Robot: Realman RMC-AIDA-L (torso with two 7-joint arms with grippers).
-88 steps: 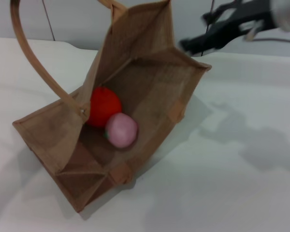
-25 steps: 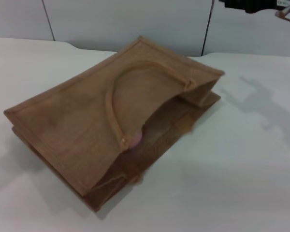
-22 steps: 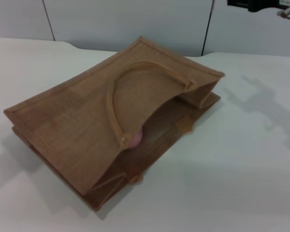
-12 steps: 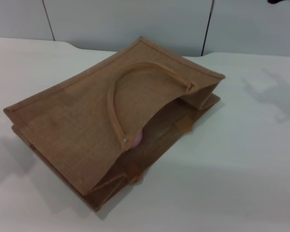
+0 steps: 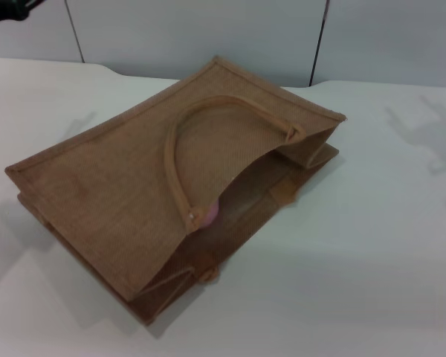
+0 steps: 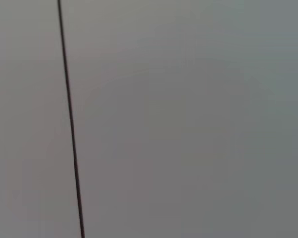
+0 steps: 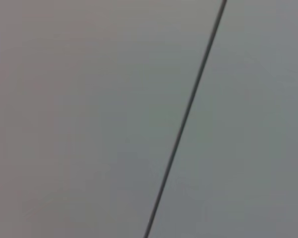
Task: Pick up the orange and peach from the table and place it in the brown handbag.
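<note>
The brown handbag (image 5: 126, 186) lies collapsed flat on the white table (image 5: 357, 282), one loop handle (image 5: 180, 141) resting on its upper side. A small pink patch of the peach (image 5: 209, 214) shows through the bag's mouth. The orange is hidden inside the bag. A dark part of my left arm (image 5: 7, 9) shows at the top left corner of the head view, high above the table; its fingers do not show. My right gripper is out of view. Both wrist views show only a grey wall with a dark seam.
A grey panelled wall (image 5: 208, 30) stands behind the table. White table surface lies to the right and in front of the bag.
The bag's side and handle have dropped, so the bag now lies flat over the fruits. My right arm rose out of the head view at the top right. My left arm appeared at the top left.
</note>
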